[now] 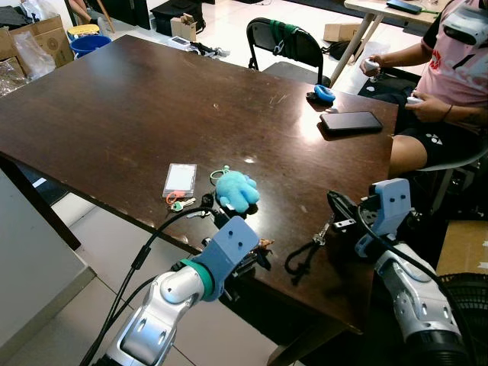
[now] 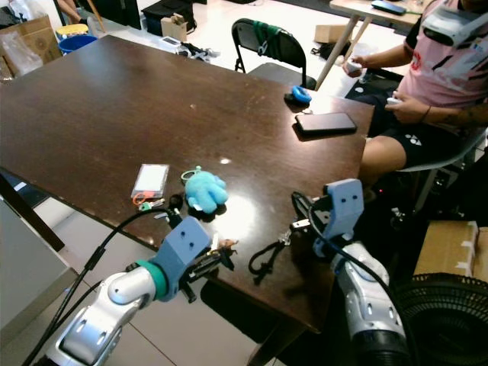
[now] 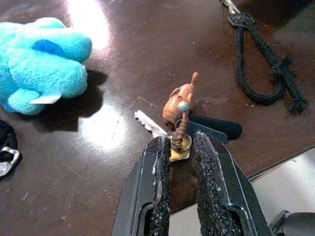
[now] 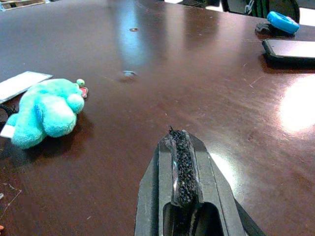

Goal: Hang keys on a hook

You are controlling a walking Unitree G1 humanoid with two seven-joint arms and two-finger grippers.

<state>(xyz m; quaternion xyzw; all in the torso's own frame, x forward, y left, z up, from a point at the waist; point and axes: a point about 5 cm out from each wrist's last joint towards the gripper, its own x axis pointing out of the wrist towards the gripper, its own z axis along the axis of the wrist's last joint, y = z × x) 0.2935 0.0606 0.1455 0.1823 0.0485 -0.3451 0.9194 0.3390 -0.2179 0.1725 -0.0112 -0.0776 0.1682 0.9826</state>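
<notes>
Still, no legible writing: keys (image 3: 179,140) on the table.

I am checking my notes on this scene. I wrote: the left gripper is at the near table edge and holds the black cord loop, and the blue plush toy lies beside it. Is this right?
Not quite. The left gripper holds nothing and is open just over the key ring with the brown charm, not the black cord loop, which lies free on the table. The left wrist view shows this. The blue plush toy does lie beside it.
</notes>
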